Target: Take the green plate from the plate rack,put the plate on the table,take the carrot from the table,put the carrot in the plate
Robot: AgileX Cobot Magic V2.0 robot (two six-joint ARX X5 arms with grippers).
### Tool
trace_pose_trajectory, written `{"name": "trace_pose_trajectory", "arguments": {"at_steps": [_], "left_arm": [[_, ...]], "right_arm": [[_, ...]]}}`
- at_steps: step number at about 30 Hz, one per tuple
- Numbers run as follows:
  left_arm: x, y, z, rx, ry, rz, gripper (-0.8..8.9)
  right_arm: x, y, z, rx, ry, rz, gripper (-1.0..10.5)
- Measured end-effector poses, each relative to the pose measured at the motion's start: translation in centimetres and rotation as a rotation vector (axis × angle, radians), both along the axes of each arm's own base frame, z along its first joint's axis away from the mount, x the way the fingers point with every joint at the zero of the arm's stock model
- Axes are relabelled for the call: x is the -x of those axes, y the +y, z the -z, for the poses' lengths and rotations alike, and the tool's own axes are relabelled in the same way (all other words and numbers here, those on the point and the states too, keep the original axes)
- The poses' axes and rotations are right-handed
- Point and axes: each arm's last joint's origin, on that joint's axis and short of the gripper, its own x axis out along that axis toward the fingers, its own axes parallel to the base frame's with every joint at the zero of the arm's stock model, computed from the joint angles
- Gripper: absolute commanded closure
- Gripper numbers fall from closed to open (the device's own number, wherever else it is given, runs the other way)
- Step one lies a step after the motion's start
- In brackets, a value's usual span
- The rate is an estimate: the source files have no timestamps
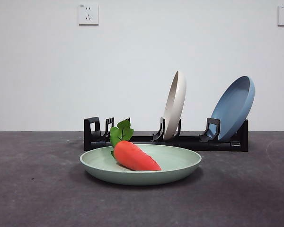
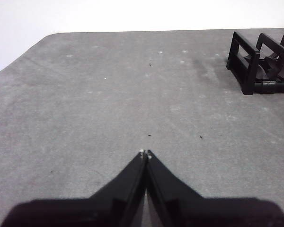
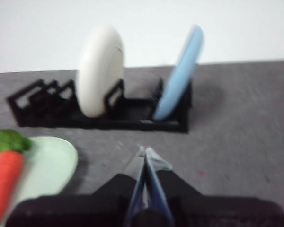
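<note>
The green plate (image 1: 180,163) lies flat on the table (image 1: 33,189) in front of the plate rack (image 1: 227,142). The carrot (image 1: 135,157) lies in the plate, leaves toward the rack. The right wrist view shows the plate (image 3: 49,163) and the carrot (image 3: 4,182) off to one side of my right gripper (image 3: 146,150), which is shut and empty, above the table in front of the rack (image 3: 132,116). My left gripper (image 2: 145,152) is shut and empty over bare table, with one end of the rack (image 2: 255,66) beyond it. No gripper shows in the front view.
A cream-white plate (image 1: 175,104) and a blue plate (image 1: 234,106) stand upright in the rack; both also show in the right wrist view, the white plate (image 3: 99,71) and the blue plate (image 3: 180,75). A white wall stands behind the table.
</note>
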Motion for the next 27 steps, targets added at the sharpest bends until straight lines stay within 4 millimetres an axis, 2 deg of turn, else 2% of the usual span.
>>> {"name": "trace_pose_trajectory", "arguments": {"at_steps": [3,8,27], "left_arm": [[0.0,0.0,0.0,0.0,0.0,0.0,8.17],[0.0,0.0,0.0,0.0,0.0,0.0,8.17],[0.0,0.0,0.0,0.0,0.0,0.0,8.17]], "right_arm": [[-0.1,0.0,1.4,-0.013,0.019,0.003,9.5],[-0.2,0.0,2.6,-0.022,0.044,0.005,9.5],[-0.2,0.0,2.6,-0.065,0.056,0.011,9.5]]}}
